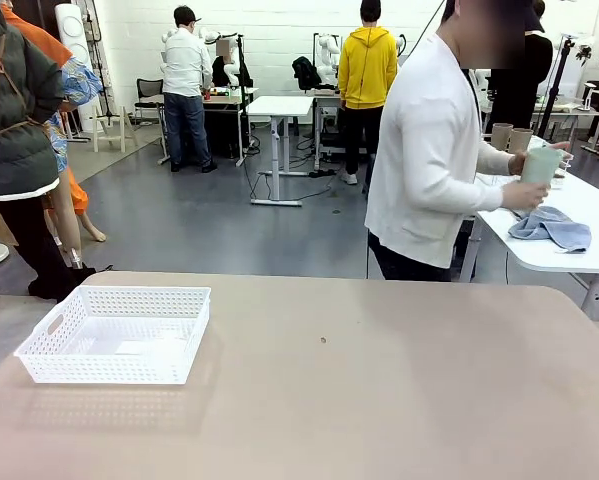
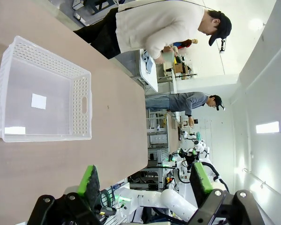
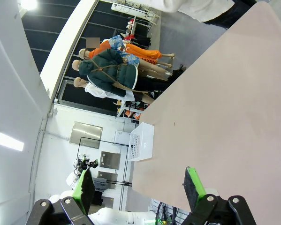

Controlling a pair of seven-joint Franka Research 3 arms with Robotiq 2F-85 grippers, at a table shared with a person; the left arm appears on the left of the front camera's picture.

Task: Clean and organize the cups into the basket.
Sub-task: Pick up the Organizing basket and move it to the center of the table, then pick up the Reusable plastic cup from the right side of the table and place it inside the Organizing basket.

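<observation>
Tan desk [image 1: 379, 400] surface spans the foreground, with a busy workshop floor beyond it. The left fingers [image 2: 89, 182] stand spread wide apart with nothing between them. The right fingers [image 3: 193, 183] are spread the same way, also free of any object. The basket [image 1: 114, 366] sits near the desk's far left corner. Beyond the far edge, a person [image 1: 424, 160] at a white side desk [image 1: 589, 255] holds the mint green cup [image 1: 540, 165] in both hands. Two brown cups [image 1: 501, 135] stand behind it, and a blue cloth [image 1: 551, 227] lies just below the hands.

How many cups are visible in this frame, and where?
3. A mint cup, held by the person over the white side table; two brown cups stand farther back on it. The person may hide others.
</observation>
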